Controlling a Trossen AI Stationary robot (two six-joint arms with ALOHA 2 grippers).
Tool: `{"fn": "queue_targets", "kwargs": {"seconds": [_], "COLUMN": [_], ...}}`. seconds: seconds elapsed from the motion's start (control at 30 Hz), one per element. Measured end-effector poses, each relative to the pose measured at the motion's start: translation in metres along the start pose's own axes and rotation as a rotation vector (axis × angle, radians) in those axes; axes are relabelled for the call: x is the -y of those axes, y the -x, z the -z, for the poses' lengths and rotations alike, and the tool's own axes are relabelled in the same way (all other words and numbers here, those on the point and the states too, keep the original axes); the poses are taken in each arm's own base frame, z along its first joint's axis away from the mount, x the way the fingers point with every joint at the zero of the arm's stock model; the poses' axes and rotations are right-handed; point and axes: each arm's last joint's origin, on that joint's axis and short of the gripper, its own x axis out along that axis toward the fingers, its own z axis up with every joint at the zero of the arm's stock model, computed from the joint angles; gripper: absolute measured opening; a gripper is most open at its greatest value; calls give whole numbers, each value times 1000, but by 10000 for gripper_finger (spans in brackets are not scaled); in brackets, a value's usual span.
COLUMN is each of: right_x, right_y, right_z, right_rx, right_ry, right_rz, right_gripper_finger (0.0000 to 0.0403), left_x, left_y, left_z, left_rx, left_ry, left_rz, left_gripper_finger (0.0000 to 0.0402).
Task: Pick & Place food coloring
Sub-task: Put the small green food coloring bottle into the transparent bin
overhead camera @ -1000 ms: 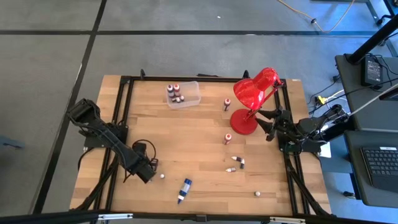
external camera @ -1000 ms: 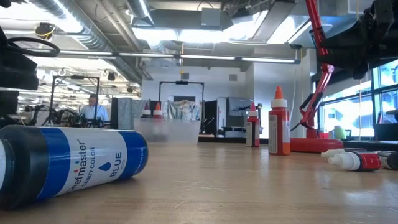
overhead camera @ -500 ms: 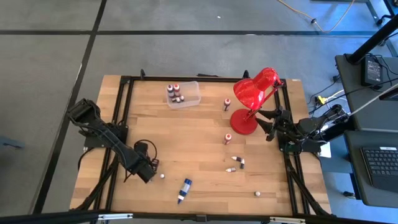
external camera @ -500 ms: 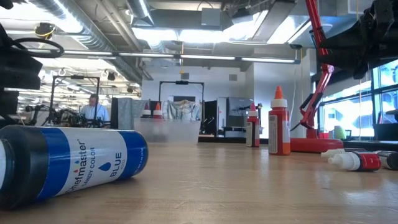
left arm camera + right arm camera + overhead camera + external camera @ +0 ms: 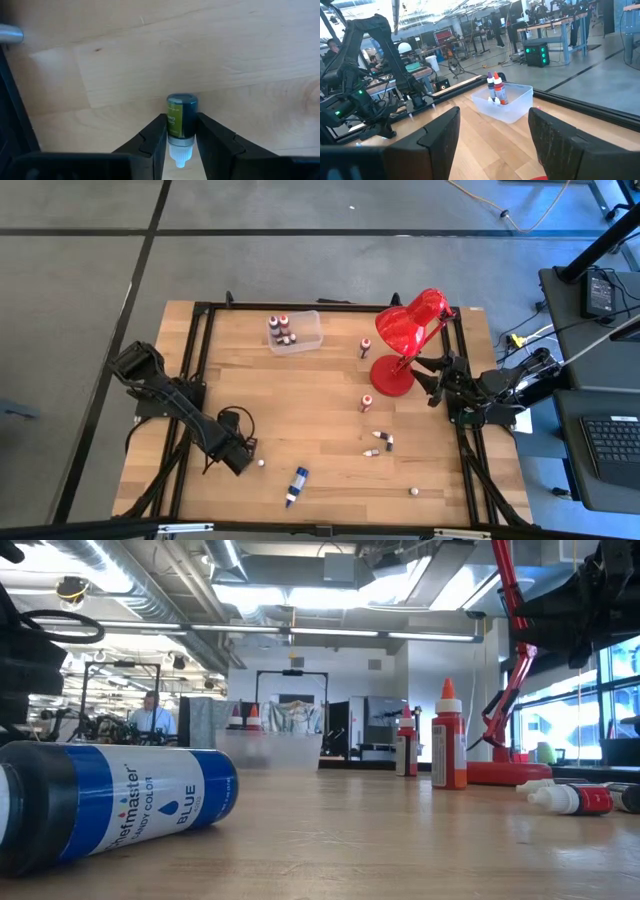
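A tiny dark food coloring bottle (image 5: 181,117) with a green label and white cap sits between my left gripper's (image 5: 181,131) fingers, near the table's near left (image 5: 243,450). The long blue bottle (image 5: 297,485) lies on its side near the front edge, large in the low view (image 5: 110,805). Two red bottles stand upright (image 5: 365,348) (image 5: 366,402), and two lie flat (image 5: 383,437) (image 5: 372,451). Several more stand in a clear box (image 5: 295,332). My right gripper (image 5: 492,145) waits open at the right edge (image 5: 437,385). My left gripper pinches the small bottle by the sides of its body (image 5: 175,120), one finger (image 5: 157,132) on each side. The fingers point down across the bottle, with its white cap (image 5: 180,155) toward the bottom of the left wrist view. I cannot tell whether it is clear of the table.
A red desk lamp (image 5: 405,340) stands on its round base (image 5: 392,377) right in front of my right gripper. Small white bits lie on the wood (image 5: 261,463) (image 5: 412,492). A black frame (image 5: 200,360) borders the tabletop. A person shows far off in the room (image 5: 152,712).
My left arm has sunk a little in the low view. Nothing else has visibly moved.
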Motion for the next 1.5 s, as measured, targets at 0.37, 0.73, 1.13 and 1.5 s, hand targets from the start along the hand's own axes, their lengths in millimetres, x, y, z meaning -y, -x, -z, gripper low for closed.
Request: {"fn": "queue_targets", "kwargs": {"seconds": [0.37,0.73,1.13,1.5], "right_x": [0,1,1,4], "right_y": [0,0,0,0], "right_z": [0,0,0,-1], "right_rx": [0,11,12,40], "right_ry": [0,1,-33,-56], "right_rz": [0,40,41,133], "right_gripper_finger": [237,237,237,237], "left_x": [1,3,6,19], "left_y": [0,24,76,89], "left_z": [0,-15,-111,-231], "left_rx": [21,141,484,639], "left_ry": [-5,41,-49,-317], "left_rz": [13,211,441,577], "left_gripper_finger": [73,78,75,74]}}
